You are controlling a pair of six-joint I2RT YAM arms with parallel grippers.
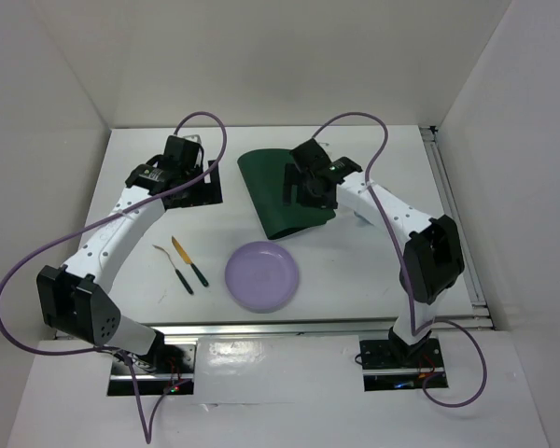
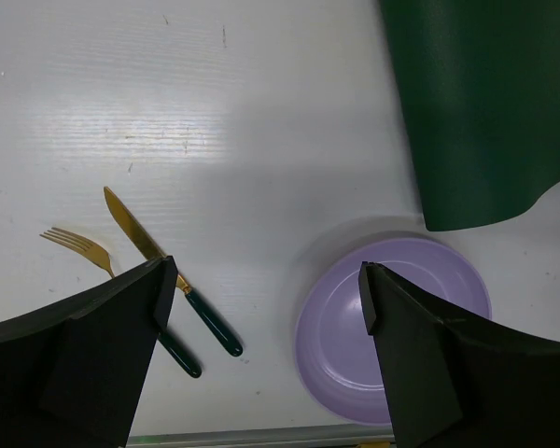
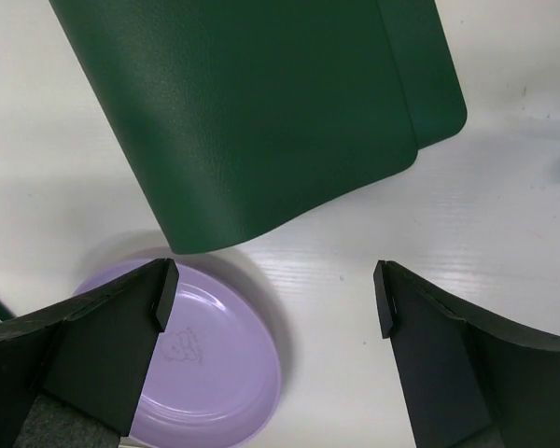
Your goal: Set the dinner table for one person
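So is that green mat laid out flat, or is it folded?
Folded over. In the right wrist view the placemat shows two green layers, one stepped behind the other, each with its own rounded corner.

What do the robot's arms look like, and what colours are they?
The left arm and right arm are both white tubes with chunky black joints. A thin purple cable loops along each one. The left tool and right tool each have two flat, matte black fingers.
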